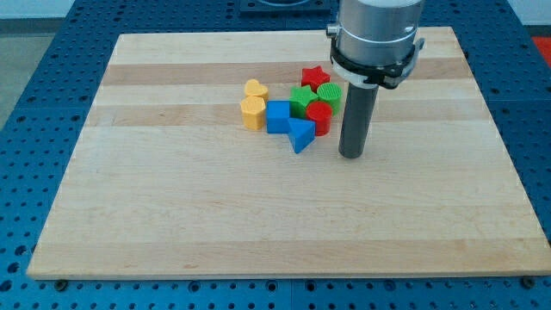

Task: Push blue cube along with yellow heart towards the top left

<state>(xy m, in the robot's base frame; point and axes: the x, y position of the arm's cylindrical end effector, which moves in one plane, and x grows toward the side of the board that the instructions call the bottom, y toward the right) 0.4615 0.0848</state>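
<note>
The blue cube point(278, 116) touches the yellow heart point(253, 112) on its left — both mid-board. My tip point(350, 155) — a bare rod, no fingers — rests right of the cluster, apart from the blue triangle point(300, 135).

Wooden bench point(172, 224) carries a red star point(315, 76), two green blocks point(302, 98) point(330, 94), red cylinder point(319, 116), blue triangle point(300, 135), second yellow block point(253, 113), clustered.

A robotics lab bench: a pale wooden tabletop point(284, 215) lies on a blue perforated metal base point(34, 129) with gridded mounting holes.
</note>
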